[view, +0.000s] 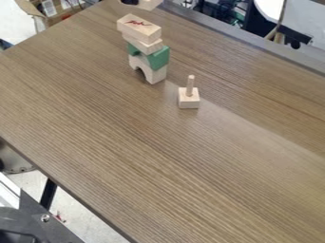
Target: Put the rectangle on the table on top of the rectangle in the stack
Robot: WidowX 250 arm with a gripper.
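Observation:
Toward the upper left of the table, a stack stands in the camera view. Its top piece is a pale wooden rectangle (139, 28) with red marks on its upper face. Under that lies a smaller pale rectangle (143, 43), turned a little from the one above. A green block (158, 58) with a curved cut supports them, resting on a pale wooden arch (157, 75). At the very top edge, a pale wooden piece (149, 4) is cut off by the frame, with a dark patch at its left; I cannot tell its full shape.
Right of the stack, a small wooden block (189, 101) carries an upright peg (190, 85). The brown table (171, 161) has a grey rail (254, 47) along its upper right edge. Dark equipment (35, 220) is at the lower left, beyond the table edge.

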